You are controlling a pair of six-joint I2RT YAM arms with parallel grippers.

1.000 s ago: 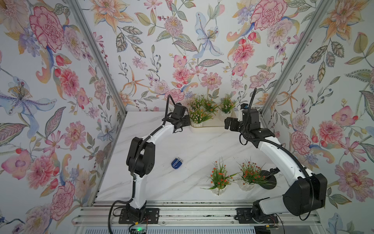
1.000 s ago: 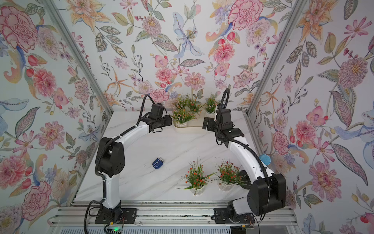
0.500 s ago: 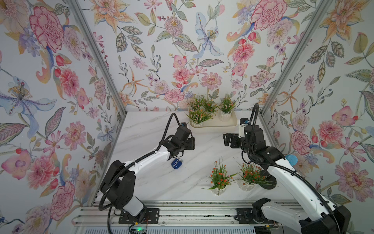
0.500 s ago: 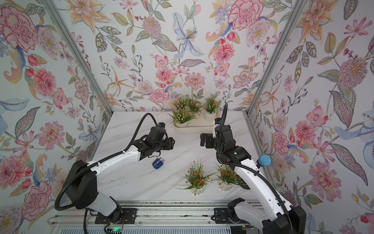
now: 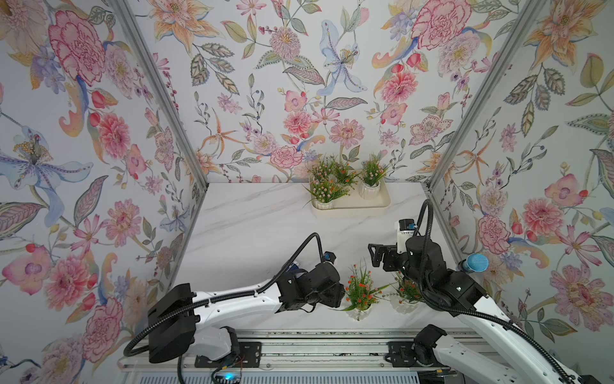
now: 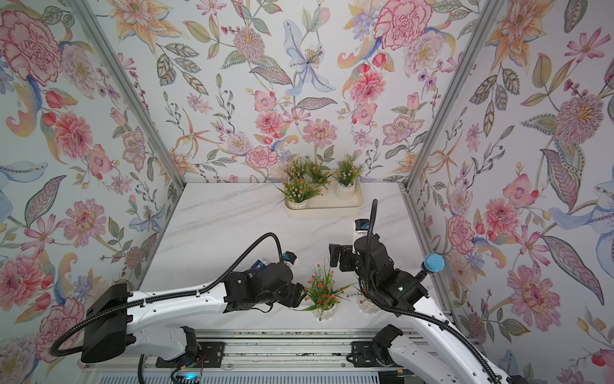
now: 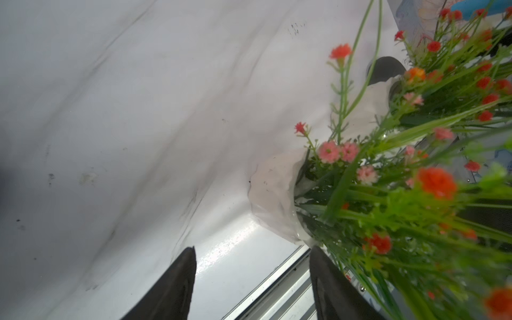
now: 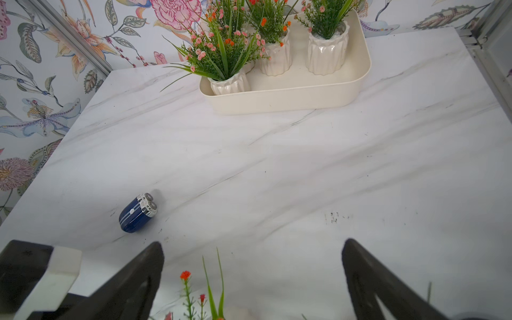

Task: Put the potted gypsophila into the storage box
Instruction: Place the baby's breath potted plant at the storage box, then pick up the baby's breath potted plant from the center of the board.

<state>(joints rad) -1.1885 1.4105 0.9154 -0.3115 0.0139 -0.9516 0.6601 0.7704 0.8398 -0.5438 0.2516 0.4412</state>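
Standing in white ribbed pots, four potted gypsophila (image 5: pixel 324 192) with pink and orange flowers are in the storage box (image 5: pixel 352 210), two on the front bench (image 5: pixel 252 226). Left pincer (image 7: pixel 252 249) and right pincer (image 8: pixel 253 242) are open, empty.

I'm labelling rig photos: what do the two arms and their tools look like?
Both the left arm and right arm have white links with black joints and a black corrugated cable looping to the wrist. The left tool and right tool each have two dark tapering fingers.
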